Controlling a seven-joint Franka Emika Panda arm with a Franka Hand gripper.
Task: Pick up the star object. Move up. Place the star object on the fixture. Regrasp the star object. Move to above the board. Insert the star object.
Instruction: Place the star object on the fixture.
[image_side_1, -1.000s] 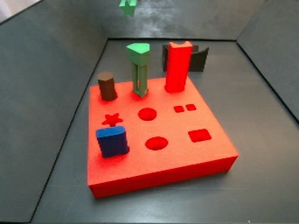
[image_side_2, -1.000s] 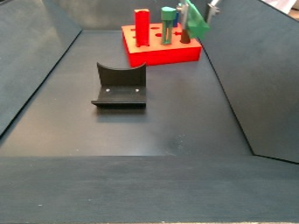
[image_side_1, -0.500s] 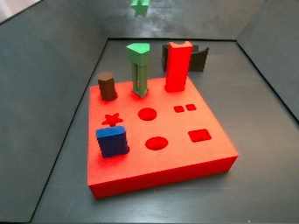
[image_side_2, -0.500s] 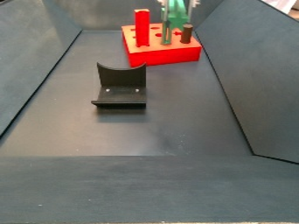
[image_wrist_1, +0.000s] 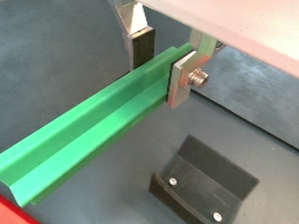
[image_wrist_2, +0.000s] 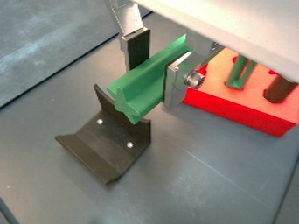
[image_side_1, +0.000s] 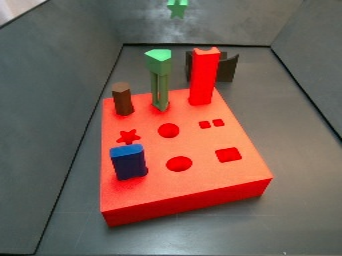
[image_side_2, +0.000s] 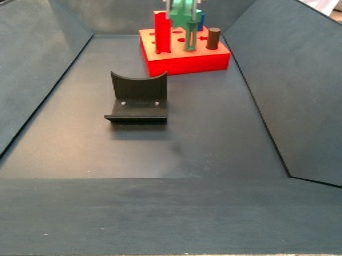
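Note:
My gripper (image_wrist_1: 163, 57) is shut on the star object (image_wrist_1: 93, 122), a long slim green peg clamped near one end between the silver fingers. In both wrist views the peg lies level, and in the second its star-shaped end (image_wrist_2: 131, 94) hangs above the dark fixture (image_wrist_2: 111, 140). A side view shows the star object (image_side_2: 181, 18) high in the air in front of the red board (image_side_2: 187, 58). The fixture (image_side_2: 136, 97) stands on the floor, nearer that camera than the board. The board's star hole (image_side_1: 128, 137) stands open.
On the board (image_side_1: 201, 190) stand a green peg with a triangular top (image_side_1: 159, 80), a tall red post (image_side_1: 203, 75), a short brown cylinder (image_side_1: 123, 98) and a blue block (image_side_1: 128, 160). Dark sloping walls enclose the floor on all sides.
The gripper has carried the star object sideways through the air, across in front of the board and towards the fixture. Its grip on the peg is unchanged.

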